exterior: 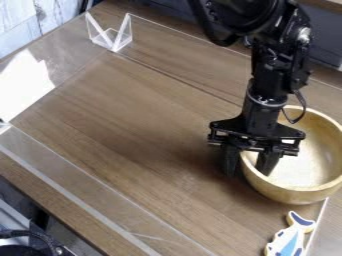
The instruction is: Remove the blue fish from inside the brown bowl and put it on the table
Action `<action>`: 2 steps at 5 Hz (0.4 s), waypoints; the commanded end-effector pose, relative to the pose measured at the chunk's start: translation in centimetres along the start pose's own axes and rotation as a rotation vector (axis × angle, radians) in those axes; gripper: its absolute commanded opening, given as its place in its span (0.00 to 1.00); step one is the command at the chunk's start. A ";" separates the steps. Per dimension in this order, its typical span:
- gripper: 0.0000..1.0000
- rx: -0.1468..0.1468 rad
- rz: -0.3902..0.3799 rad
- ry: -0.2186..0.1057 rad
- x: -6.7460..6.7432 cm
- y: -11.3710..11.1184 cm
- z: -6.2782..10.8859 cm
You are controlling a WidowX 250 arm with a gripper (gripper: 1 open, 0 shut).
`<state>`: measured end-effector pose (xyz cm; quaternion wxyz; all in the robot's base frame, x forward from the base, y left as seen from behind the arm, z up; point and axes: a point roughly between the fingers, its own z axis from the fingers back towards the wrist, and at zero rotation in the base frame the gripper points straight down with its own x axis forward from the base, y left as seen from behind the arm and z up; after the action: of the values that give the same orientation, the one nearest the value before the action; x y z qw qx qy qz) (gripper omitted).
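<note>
The claw (258, 160) is pointed straight down at the near-left rim of the brown bowl (310, 178), its fingers straddling the rim. Whether the jaws are gripping anything cannot be told; the bowl's left rim is seen between them. The blue fish (290, 238) is observed lying on the table (120, 130), in front of the bowl, near the lower edge of view and apart from the claw.

Arm's fingers (258, 158) reach down over brown bowl's (310, 176) left rim; blue fish (289, 240) on table (134, 120)
</note>
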<state>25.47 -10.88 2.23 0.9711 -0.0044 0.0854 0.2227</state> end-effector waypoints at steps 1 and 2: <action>0.00 0.019 -0.067 0.004 -1.9 -1.9 -1.3; 0.00 0.024 -0.068 0.000 -1.9 -1.0 -0.1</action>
<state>25.34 -10.71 2.38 0.9689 0.0025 0.0856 0.2323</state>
